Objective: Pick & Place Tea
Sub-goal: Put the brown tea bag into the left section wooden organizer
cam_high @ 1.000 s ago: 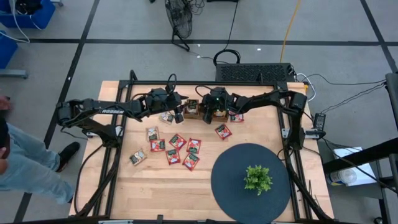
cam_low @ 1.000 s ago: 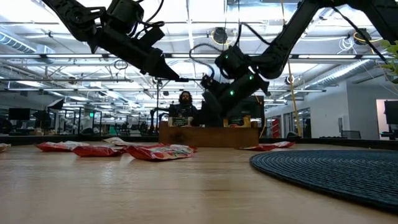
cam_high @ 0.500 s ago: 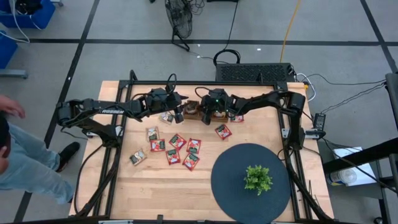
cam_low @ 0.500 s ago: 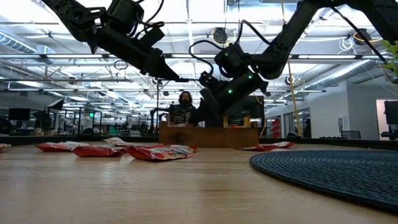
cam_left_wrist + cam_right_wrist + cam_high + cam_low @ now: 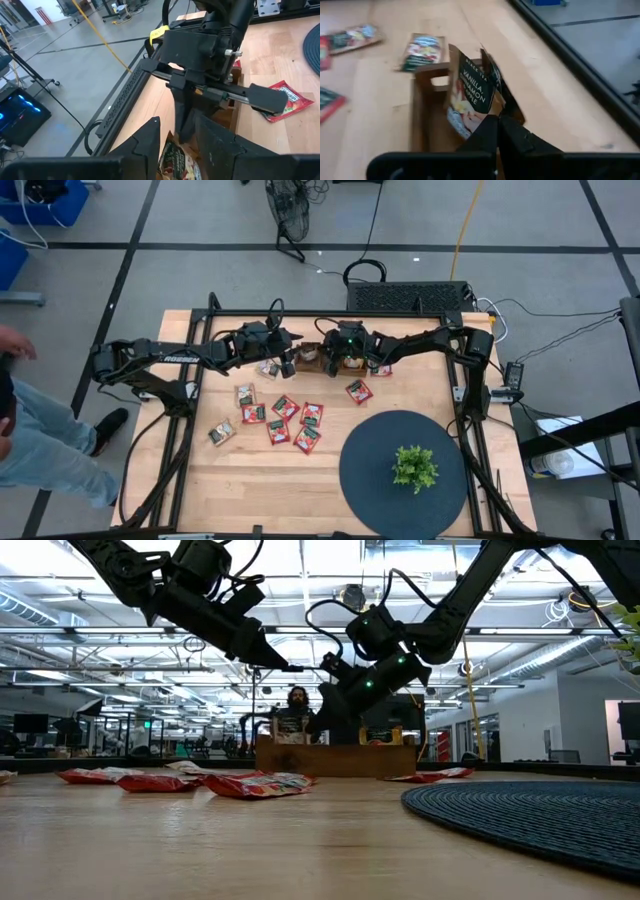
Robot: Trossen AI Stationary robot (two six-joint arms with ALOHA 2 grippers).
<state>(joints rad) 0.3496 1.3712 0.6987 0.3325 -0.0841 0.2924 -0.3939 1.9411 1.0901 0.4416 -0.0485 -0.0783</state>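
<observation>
We see a pale wooden worktop (image 5: pixel 250 480) with a round dark mat (image 5: pixel 375 480) on its near right, carrying a small green plant (image 5: pixel 414 467). At the far middle sits a brown wooden tray (image 5: pixel 422 117), and both arms meet over it. The right tool (image 5: pixel 498 127) hangs just above the tray with its fingers pressed together on nothing we can make out; in front of them a dark sachet (image 5: pixel 470 95) with pale lettering and a fruit picture stands upright in the tray, leaning on a divider. The left tool (image 5: pixel 176 137) hovers just left of the tray, raised off the worktop, its fingers part open above a sachet with a dark green and red print (image 5: pixel 175 160). The rest of the tea lies flat on the worktop: a cluster of red sachets (image 5: pixel 285 420) in the middle, near of the tray, each small and square with a pale label mark; a paler one (image 5: pixel 221 433) at the left end of that cluster; a single red sachet (image 5: pixel 359 391) to the right of it; and another (image 5: pixel 380 368) just right of the tray.
</observation>
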